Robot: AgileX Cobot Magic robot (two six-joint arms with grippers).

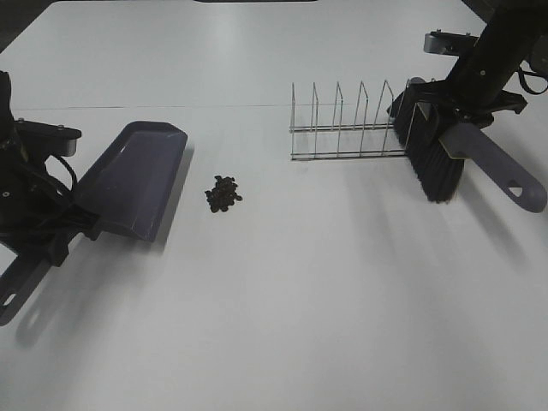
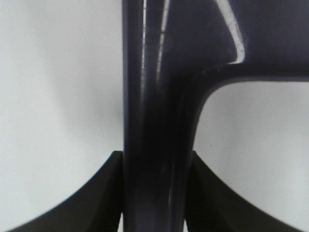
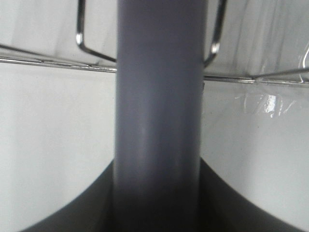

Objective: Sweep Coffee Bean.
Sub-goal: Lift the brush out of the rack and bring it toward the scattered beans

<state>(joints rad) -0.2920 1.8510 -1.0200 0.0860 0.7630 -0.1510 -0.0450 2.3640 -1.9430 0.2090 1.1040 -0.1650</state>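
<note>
A small heap of dark coffee beans (image 1: 223,193) lies on the white table left of centre. My left gripper (image 1: 62,233) is shut on the handle of the purple dustpan (image 1: 134,178), whose blade lies just left of the beans. In the left wrist view the handle (image 2: 157,121) fills the gap between my fingers (image 2: 104,193). My right gripper (image 1: 456,110) is shut on the grey handle of the brush (image 1: 435,169), held over the right end of the wire rack with black bristles pointing down. The handle (image 3: 158,111) shows close up in the right wrist view.
A wire rack (image 1: 351,124) with several upright loops stands right of centre, under the brush; its wires (image 3: 48,62) show in the right wrist view. The white table (image 1: 300,300) stretches to the front.
</note>
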